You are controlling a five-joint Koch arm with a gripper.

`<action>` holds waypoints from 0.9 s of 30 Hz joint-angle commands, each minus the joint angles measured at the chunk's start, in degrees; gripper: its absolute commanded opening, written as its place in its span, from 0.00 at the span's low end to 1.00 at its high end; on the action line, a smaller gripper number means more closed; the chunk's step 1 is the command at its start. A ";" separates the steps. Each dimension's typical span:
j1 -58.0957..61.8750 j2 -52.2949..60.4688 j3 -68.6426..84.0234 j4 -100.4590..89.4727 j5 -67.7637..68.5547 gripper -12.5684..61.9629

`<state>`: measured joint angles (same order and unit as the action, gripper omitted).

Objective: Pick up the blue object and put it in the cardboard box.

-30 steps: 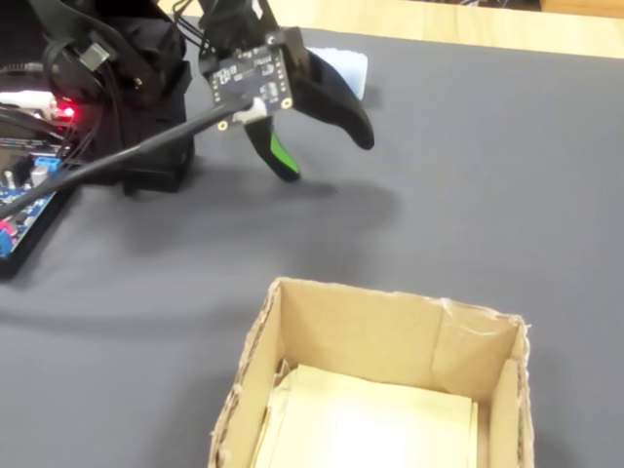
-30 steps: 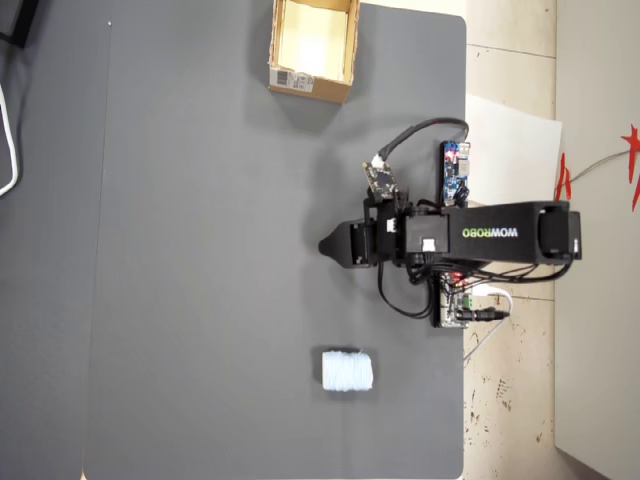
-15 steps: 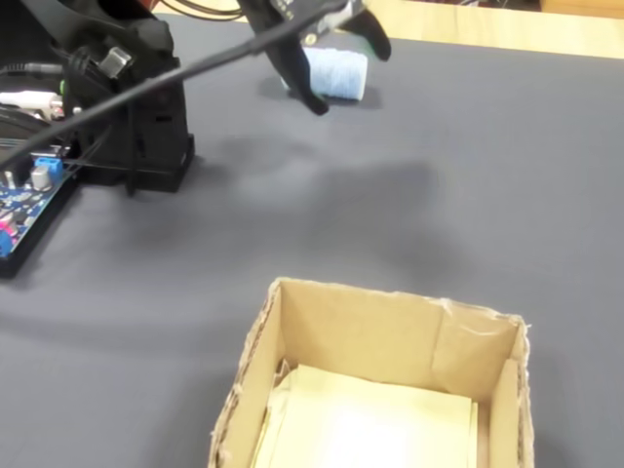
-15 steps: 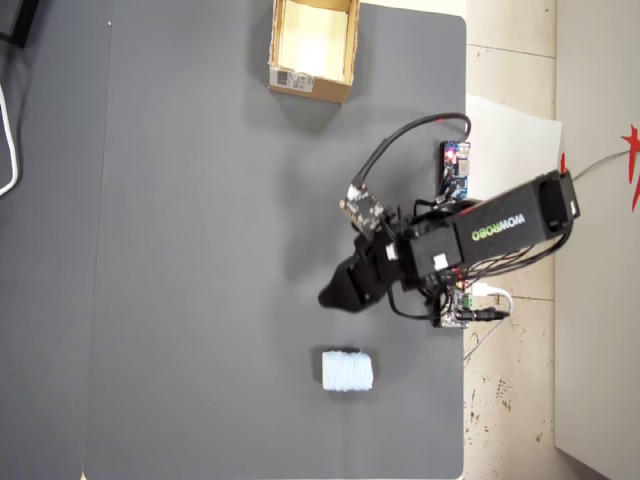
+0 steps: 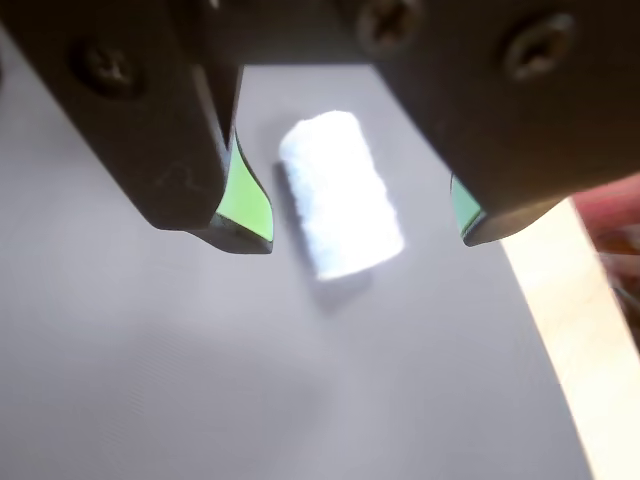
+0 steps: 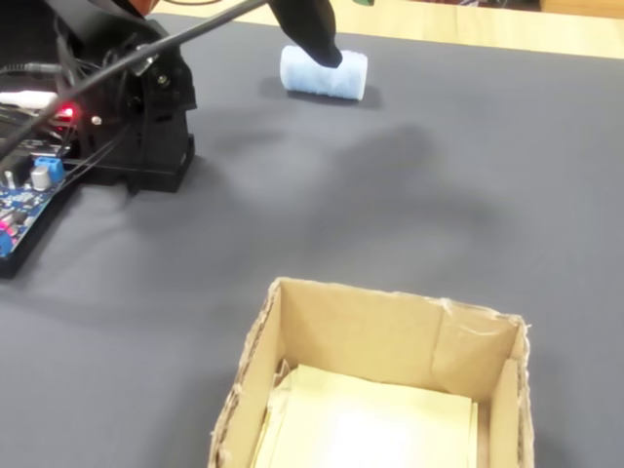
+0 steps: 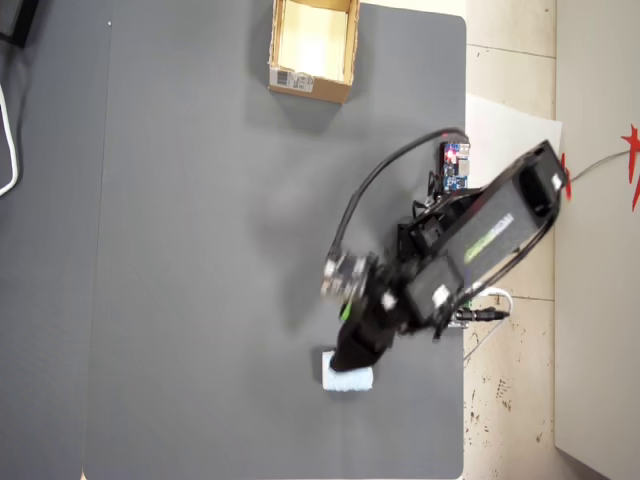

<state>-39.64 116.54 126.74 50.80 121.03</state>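
The blue object (image 5: 340, 195) is a pale, fuzzy little roll lying on the dark grey mat. In the wrist view my gripper (image 5: 360, 232) is open, with its green-padded fingers (image 5: 243, 200) standing on either side of the roll and above it. The fixed view shows a black finger (image 6: 317, 39) just over the blue object (image 6: 327, 76) at the far side of the mat. The cardboard box (image 6: 370, 327) stands open at the near edge, with only pale paper inside. From overhead, the gripper (image 7: 352, 355) partly covers the blue object (image 7: 350, 380), and the cardboard box (image 7: 308, 85) is far off at the top.
The arm's black base (image 6: 146, 107) and a blue circuit board (image 6: 24, 195) with wires sit at the left of the fixed view. A light wooden strip (image 5: 570, 320) borders the mat to the right of the gripper. Open mat (image 7: 220, 230) lies between roll and box.
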 commanded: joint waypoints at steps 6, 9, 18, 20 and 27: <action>-5.10 -5.19 -5.10 -0.18 7.91 0.63; -7.56 -7.21 -4.83 0.00 7.91 0.63; -11.78 -12.83 -0.97 -3.16 7.29 0.63; -12.57 -13.89 0.18 -5.01 7.65 0.63; -12.04 -17.23 3.16 -11.07 7.82 0.60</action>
<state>-51.77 99.67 130.96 42.01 124.28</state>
